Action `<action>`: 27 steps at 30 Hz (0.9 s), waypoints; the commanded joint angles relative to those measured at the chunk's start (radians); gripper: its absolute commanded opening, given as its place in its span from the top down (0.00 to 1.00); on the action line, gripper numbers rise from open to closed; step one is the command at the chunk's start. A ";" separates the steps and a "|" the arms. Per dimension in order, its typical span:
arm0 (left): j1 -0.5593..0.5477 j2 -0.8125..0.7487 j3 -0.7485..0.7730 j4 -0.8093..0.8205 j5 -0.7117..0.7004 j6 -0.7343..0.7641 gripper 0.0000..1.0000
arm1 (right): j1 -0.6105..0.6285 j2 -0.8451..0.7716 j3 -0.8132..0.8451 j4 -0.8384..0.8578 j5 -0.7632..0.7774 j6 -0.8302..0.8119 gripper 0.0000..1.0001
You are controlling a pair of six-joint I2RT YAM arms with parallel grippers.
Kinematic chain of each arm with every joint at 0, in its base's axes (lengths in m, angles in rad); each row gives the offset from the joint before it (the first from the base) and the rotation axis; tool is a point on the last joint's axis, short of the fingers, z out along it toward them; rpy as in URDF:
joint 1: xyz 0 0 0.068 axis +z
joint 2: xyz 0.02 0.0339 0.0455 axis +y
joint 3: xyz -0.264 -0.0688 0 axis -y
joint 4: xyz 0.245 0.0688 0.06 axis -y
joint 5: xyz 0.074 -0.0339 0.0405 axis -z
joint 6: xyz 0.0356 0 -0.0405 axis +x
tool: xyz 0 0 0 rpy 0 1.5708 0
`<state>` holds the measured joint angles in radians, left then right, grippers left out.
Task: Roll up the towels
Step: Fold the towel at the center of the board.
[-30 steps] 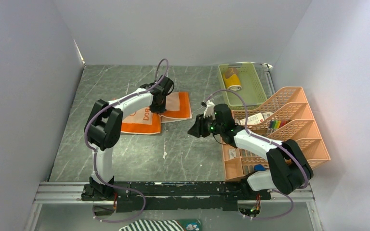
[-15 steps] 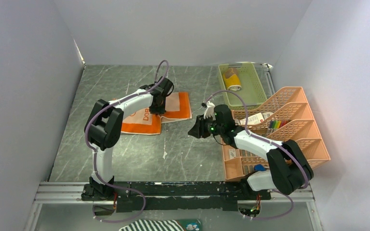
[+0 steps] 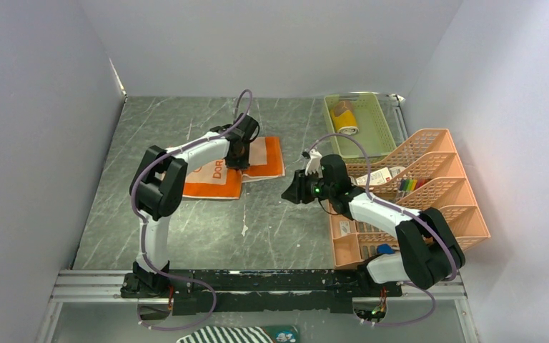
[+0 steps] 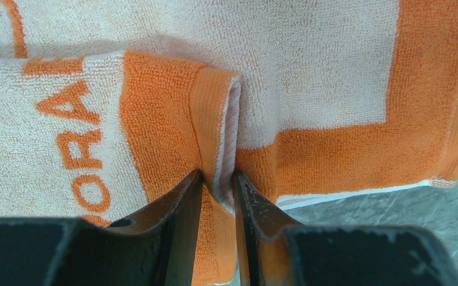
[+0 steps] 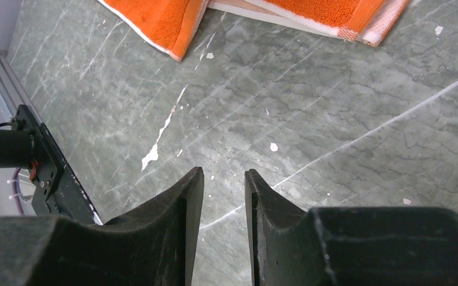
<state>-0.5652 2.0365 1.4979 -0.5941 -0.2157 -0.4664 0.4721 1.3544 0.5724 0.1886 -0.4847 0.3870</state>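
I am watching the left gripper (image 4: 217, 179) reaching out to the orange towel (image 3: 218, 179), which is lying on the grey marbled table (image 3: 271, 229), left of centre and toward the far side. The towel is lying partly folded: the near-left part is showing orange lettering on cream with an orange border, and the far-right part is showing its cream face with an orange border. In the left wrist view, a folded flap with orange lettering is lying over the cream face. Its raised hem is running down between the two fingers (image 4: 179, 202), which are standing narrowly apart on either side of it and touching the cloth. I cannot tell whether they are pinching that hem or only resting loosely around it.

The right gripper (image 5: 223, 176) is hovering over bare table right of the towel, well apart from it. Its jaws are standing a little apart and holding nothing, and the towel's near corners are showing at the top of its wrist view.

The mustard-yellow towel (image 3: 344, 120) is lying in the green basket (image 3: 386, 136) at the far right, and it is looking like a roll from above. An orange plastic organiser (image 3: 429, 193) is sitting on the right side, nearer than the basket. A black-and-white striped cloth (image 3: 229, 334) is lying at the near edge, below the arm bases.
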 commanded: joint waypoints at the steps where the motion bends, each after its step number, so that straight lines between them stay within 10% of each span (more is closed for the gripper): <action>1: 0.007 0.018 0.048 0.023 0.002 0.017 0.63 | -0.006 -0.010 -0.011 0.008 -0.005 -0.010 0.68; 27: 0.079 -0.059 -0.039 0.011 -0.050 0.052 0.66 | -0.010 0.009 -0.010 0.023 -0.017 -0.008 0.68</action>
<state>-0.4965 2.0293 1.4731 -0.5869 -0.2508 -0.4370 0.4702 1.3567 0.5697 0.1894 -0.4900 0.3851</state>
